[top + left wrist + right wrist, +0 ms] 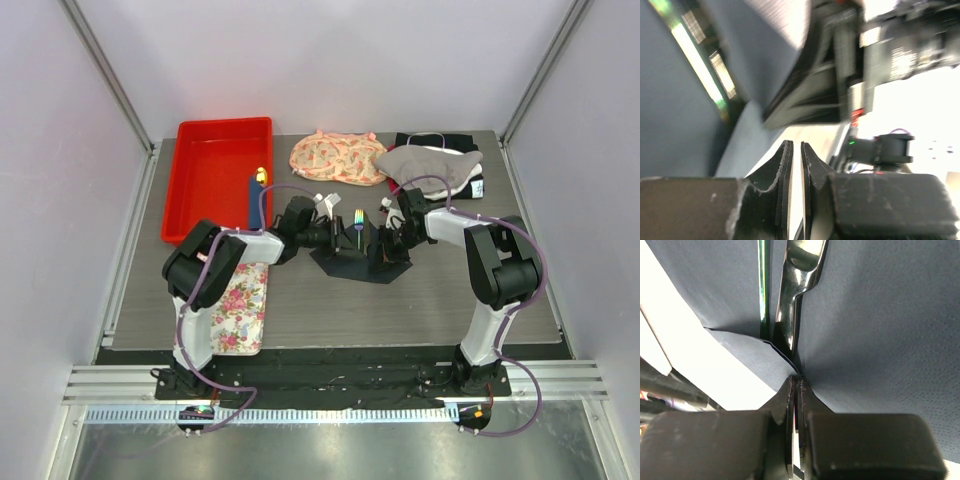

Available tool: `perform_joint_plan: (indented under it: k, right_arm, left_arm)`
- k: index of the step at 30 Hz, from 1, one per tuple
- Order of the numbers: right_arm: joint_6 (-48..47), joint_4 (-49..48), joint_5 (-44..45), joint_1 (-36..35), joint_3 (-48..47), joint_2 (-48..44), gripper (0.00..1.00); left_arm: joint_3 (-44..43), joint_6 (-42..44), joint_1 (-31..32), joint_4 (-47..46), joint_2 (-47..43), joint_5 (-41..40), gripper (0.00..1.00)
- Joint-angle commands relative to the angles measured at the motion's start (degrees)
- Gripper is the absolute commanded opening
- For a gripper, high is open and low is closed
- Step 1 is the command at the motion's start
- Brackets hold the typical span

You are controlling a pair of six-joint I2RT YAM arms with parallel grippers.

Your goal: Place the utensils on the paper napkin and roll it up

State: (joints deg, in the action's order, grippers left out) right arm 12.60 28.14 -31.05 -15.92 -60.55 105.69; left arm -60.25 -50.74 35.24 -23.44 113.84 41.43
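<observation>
The dark navy paper napkin (350, 262) lies mid-table with its near edge folded up over the utensils' ends. A utensil with rainbow-sheen tines (358, 220) rests on it, pointing away from me. The right wrist view shows the napkin (880, 315) folded over two shiny utensils (799, 275) that run up from the fold. My right gripper (796, 379) is shut on the napkin's fold, at the napkin's right side (385, 242). My left gripper (795, 145) stands at the napkin's left side (338, 238). Its jaws are open by a narrow gap with nothing between them. The napkin (685, 120) fills that view's left.
A red bin (190, 190) at the back left holds a blue yellow-tipped stick (257, 182). A floral tray (240, 305) lies by the left arm. A floral pouch (335, 158), a grey cloth (430, 168) and a folded black cloth (450, 140) sit along the back.
</observation>
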Motion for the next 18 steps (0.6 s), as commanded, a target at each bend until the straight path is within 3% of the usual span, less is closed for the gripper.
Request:
perform_joint_plan:
  k: [1, 8, 18]
  right_arm:
    - [-1.44, -0.81, 4.68, -0.69, -0.09, 0.66, 0.01]
    - [-1.53, -0.37, 4.50, -0.78, -0.88, 1.27, 0.01]
    - [-1.61, 0.33, 3.80, -0.69, -1.32, 1.01, 0.01]
  left_arm:
    - [1.10, -10.16, 0.26, -17.33, 3.22, 2.26, 0.13]
    - [-1.10, -12.01, 0.35, -19.27, 7.88, 1.64, 0.06]
    - [-2.06, -8.15, 0.09, -11.37, 10.08, -1.61, 0.03]
